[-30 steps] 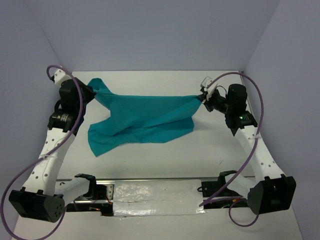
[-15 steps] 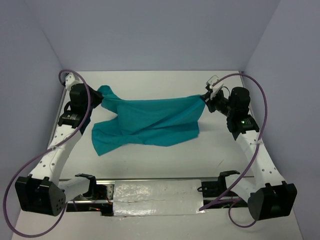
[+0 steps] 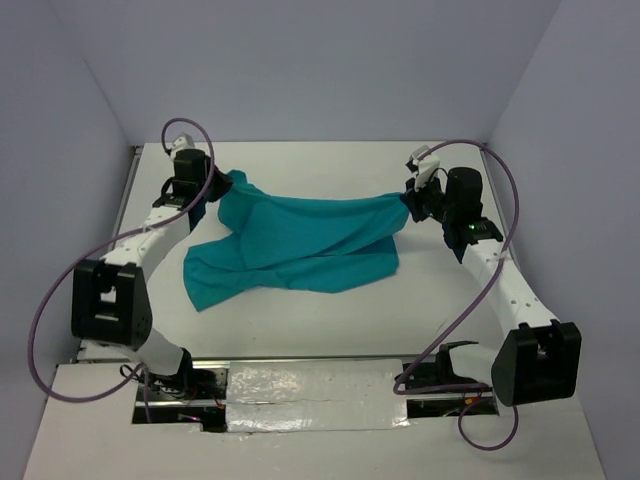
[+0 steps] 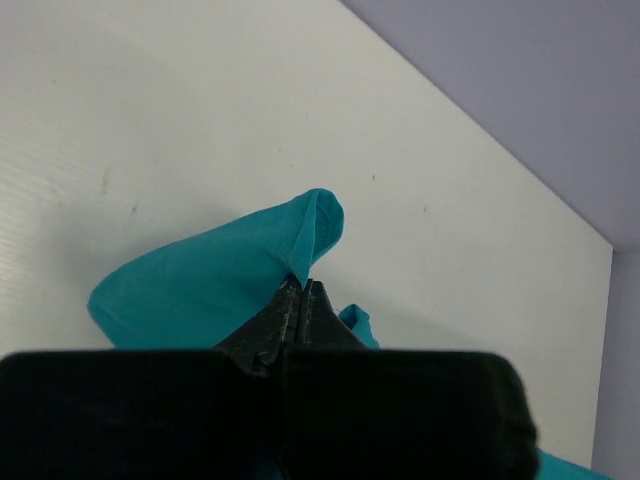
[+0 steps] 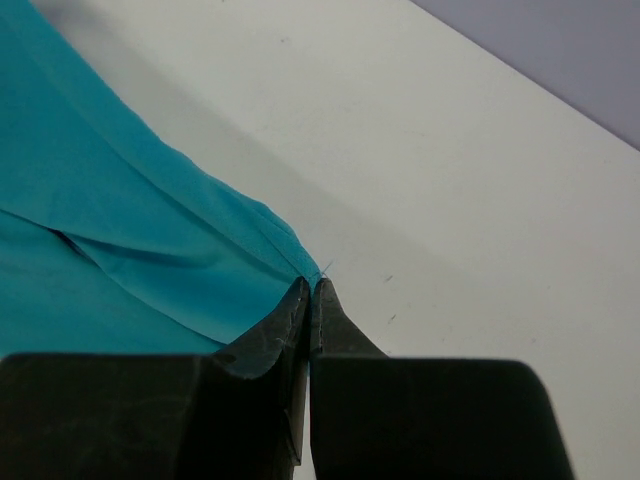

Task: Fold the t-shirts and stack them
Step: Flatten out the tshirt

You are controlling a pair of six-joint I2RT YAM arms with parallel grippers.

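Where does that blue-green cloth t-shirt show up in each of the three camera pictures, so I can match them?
Top external: the plain teal soft cloth t-shirt spreads across the middle, lifted at both ends.
Left wrist: its bunched fold sits at lower centre, pinched in the left gripper.
Right wrist: it fills the left side, its corner pinched in the right gripper.
Shared landmark: the white table beneath it.

The teal t-shirt (image 3: 300,240) spans the middle of the worktop (image 3: 320,165) from side to side. Bare worktop lies behind it and in front. Walls (image 3: 320,70) close three sides.
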